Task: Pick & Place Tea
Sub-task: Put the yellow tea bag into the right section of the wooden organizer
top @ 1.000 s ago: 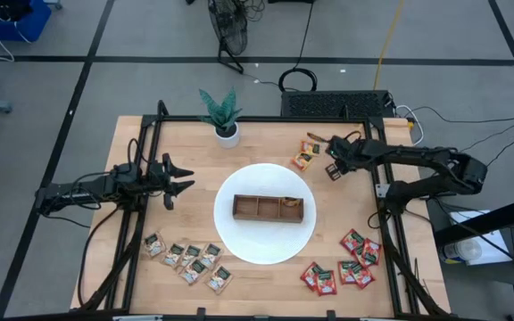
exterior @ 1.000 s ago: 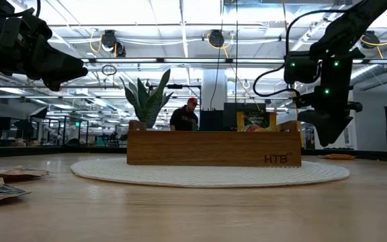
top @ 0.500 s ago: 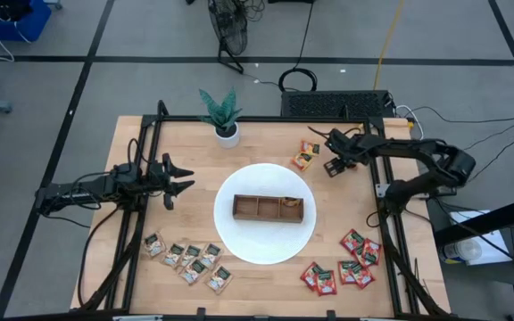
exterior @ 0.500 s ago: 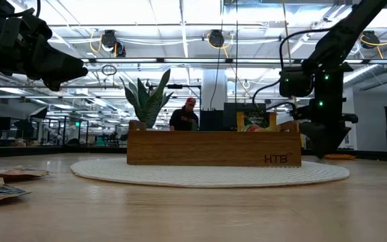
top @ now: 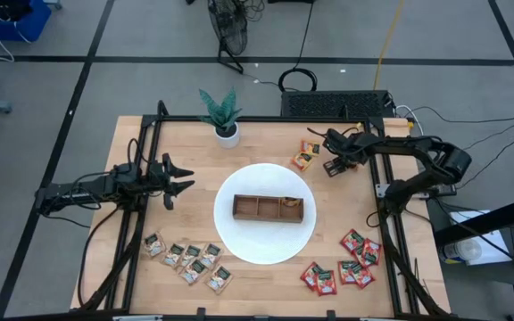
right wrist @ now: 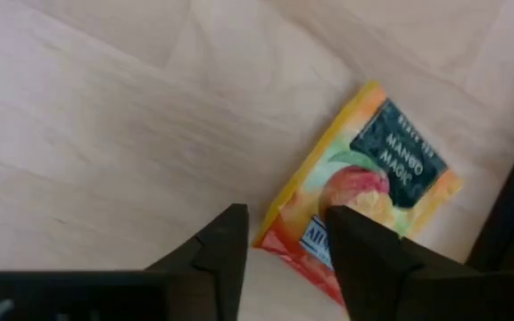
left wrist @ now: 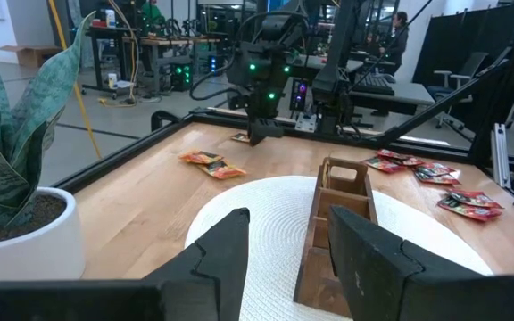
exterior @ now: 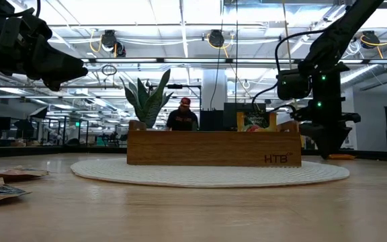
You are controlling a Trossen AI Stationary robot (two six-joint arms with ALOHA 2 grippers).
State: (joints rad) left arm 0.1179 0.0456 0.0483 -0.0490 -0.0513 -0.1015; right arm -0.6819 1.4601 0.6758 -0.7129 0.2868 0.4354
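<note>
The right end effector (right wrist: 279,259), fingers narrowly parted and empty, hangs low over the tabletop (right wrist: 87,107) with the orange-yellow mango tea sachet (right wrist: 364,201) lying flat just ahead, its edge between the fingertips.

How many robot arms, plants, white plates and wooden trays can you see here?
Robot arms: 2
Plants: 1
White plates: 1
Wooden trays: 1
Total: 5
</note>
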